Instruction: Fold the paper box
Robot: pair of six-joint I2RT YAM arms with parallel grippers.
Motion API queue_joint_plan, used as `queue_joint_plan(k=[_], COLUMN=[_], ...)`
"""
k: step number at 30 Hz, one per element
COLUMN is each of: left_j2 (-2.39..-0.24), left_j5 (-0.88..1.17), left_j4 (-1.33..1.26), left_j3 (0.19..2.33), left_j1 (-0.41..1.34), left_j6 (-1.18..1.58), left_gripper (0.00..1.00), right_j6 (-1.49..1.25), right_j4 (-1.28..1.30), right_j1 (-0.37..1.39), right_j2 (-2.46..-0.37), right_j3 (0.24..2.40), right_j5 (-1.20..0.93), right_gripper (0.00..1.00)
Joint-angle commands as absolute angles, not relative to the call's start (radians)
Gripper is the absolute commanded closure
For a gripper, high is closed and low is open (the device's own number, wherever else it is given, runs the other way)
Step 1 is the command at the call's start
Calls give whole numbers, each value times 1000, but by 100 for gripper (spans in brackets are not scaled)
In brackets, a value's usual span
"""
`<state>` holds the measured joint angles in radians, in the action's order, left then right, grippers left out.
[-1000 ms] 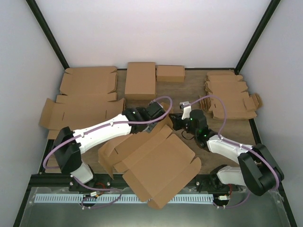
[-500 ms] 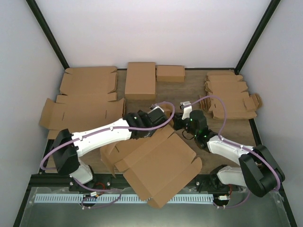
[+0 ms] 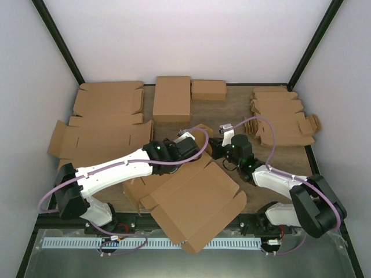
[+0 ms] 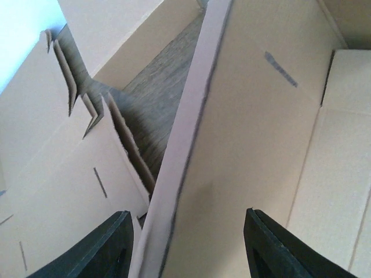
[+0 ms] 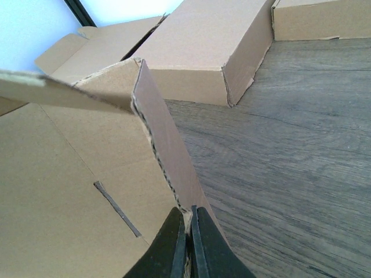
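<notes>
Two large flat blanks lie along the left edge of the table, running up to its far left corner. Just in front of them the left arm reaches in from the near left corner, and the left gripper sits over the far side of the paper box. Its jaws are released and stand well apart, with a raised, tilted wall of the box running between them. The left finger is close beside that wall's edge; I cannot tell whether it touches. The paper box lies half opened at the middle of the near edge, one corner hanging out past that edge. Behind it, two folded boxes rest at the far edge. The right gripper is clenched on the box's far right flap, pinching its thin lower corner between closed fingertips. A stack of small blanks fills the far right corner.
</notes>
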<state>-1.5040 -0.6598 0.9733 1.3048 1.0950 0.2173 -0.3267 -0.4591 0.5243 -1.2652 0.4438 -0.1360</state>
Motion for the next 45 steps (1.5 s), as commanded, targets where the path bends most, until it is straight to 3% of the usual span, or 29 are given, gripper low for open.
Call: queue_joint_plan(k=[1,3,8,14,24,31,45], left_j2=[-1499,-1505,-1513,-1564,-1637,-1664,-1736], left_j5=[-748,-762,-782,-892,-1161,-1208,-1189], left_j4=[1066,1087,1104,1147,1040,948,1001], left_j3=[1327,1337,1326,1345,1354,1358,1386], left_j1=[1128,1144,1159,1213,1176,1134,1153], left_j6=[258,264,275,287,125,24,151], left_gripper=[46,50,75,96,96,96,96], right_j6=[-319,-319,-318,-318,-311,-317,-552], right_j4=[-487,-486,-484,-479,-461,-408,-309], right_j1=[528,528,528,528,528,528,535], right_j2=[-1279,-1282,-1283,-1290,-1370,-1337,-1304], right_j3=[494,497,505,531,721,710,730], right_j5=[-119,-117,-116,-111,-155,-155,-194], right_gripper=[99,99,99,99,99,99,99])
